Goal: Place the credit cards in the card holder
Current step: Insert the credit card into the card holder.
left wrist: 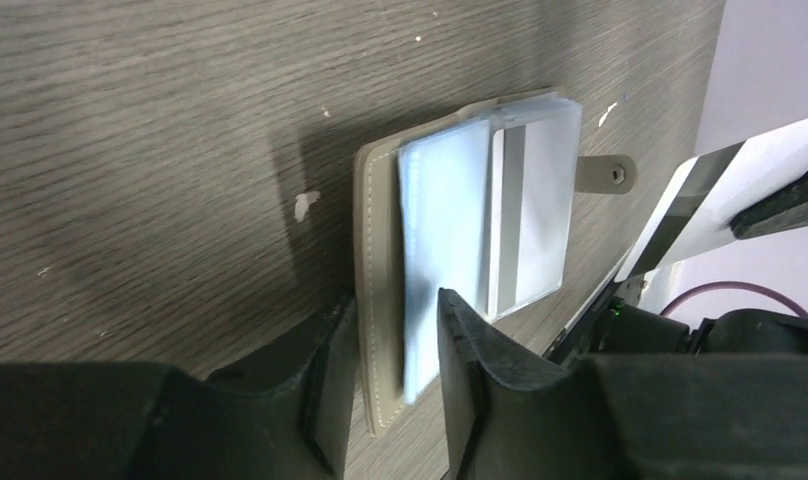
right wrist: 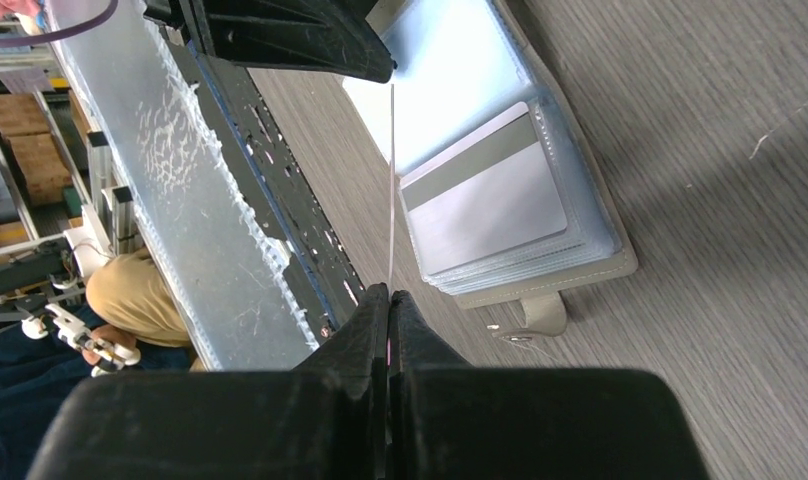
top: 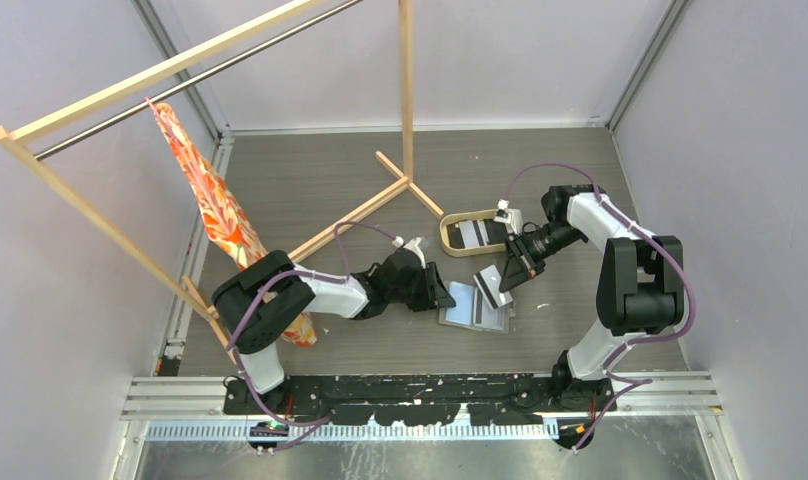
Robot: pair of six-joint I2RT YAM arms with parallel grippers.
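We note right gripper (right wrist: 390, 295) clamped on one credit card (right wrist: 391, 180). Card seen edge-on, long axis lying across claw, just beside card holder (right wrist: 580, 270). Holder lies open on table (top: 310, 190). Left gripper (left wrist: 395, 320) straddles holder's edge; we cannot tell whether it grips.

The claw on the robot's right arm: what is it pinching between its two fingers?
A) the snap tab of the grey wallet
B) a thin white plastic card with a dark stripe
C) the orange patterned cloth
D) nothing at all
B: the right gripper is shut on a thin white plastic card with a dark stripe, held edge-on near the open grey-taupe wallet.
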